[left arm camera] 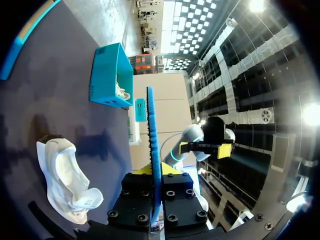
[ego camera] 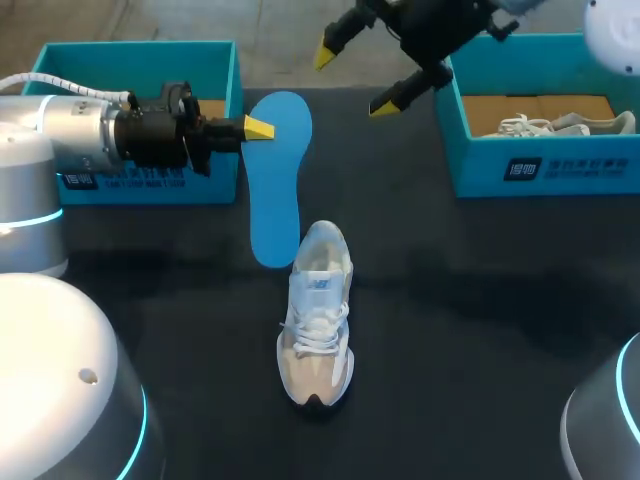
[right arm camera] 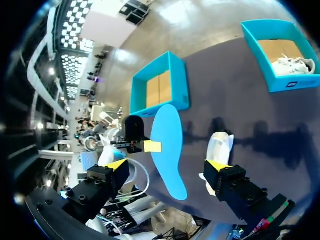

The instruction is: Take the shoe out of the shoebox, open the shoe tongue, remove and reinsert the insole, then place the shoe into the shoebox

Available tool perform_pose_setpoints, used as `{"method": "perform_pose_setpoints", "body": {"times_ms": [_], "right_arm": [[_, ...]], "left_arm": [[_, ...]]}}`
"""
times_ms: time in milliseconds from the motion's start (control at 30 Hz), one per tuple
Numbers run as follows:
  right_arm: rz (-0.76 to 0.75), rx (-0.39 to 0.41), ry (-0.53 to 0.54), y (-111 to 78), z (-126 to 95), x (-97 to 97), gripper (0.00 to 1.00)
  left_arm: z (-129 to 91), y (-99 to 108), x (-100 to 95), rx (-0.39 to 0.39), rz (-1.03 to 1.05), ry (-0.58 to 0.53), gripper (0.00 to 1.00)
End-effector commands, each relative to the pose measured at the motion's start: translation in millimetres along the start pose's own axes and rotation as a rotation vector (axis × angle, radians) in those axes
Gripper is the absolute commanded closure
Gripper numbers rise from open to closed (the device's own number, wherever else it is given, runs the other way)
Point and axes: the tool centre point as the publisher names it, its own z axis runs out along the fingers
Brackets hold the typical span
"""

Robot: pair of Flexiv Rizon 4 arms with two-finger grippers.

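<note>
My left gripper point(ego camera: 258, 128) is shut on the edge of a blue insole point(ego camera: 275, 185), holding it above the black table near the left shoebox point(ego camera: 140, 60). In the left wrist view the insole point(left arm camera: 151, 130) runs edge-on between the fingers. A white and beige shoe point(ego camera: 318, 320) lies on the table, its heel under the insole's near end. My right gripper point(ego camera: 355, 78) hangs open and empty above the table's far side. From the right wrist view, the insole point(right arm camera: 167, 145) and the shoe point(right arm camera: 220, 147) lie below its fingers point(right arm camera: 116, 166).
A second blue shoebox point(ego camera: 545, 165) stands at the back right with another white shoe point(ego camera: 565, 125) inside it. The left shoebox shows a bare cardboard floor point(right arm camera: 159, 89). My arms' round white bases point(ego camera: 60, 380) fill the near corners.
</note>
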Motion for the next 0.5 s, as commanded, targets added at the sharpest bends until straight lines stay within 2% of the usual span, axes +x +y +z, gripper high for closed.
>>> {"method": "perform_pose_setpoints", "body": {"times_ms": [33, 500], "right_arm": [[0.008, 0.001, 0.503, -2.3, 3, -10.2, 0.00], [-0.025, 0.011, 0.642, -3.1, 17, -27.3, 0.00]], "left_arm": [[0, 1, 0.3, 0.001, 0.000, -0.003, 1.00], [0, 1, 0.3, 0.001, 0.000, -0.003, 1.00]]}}
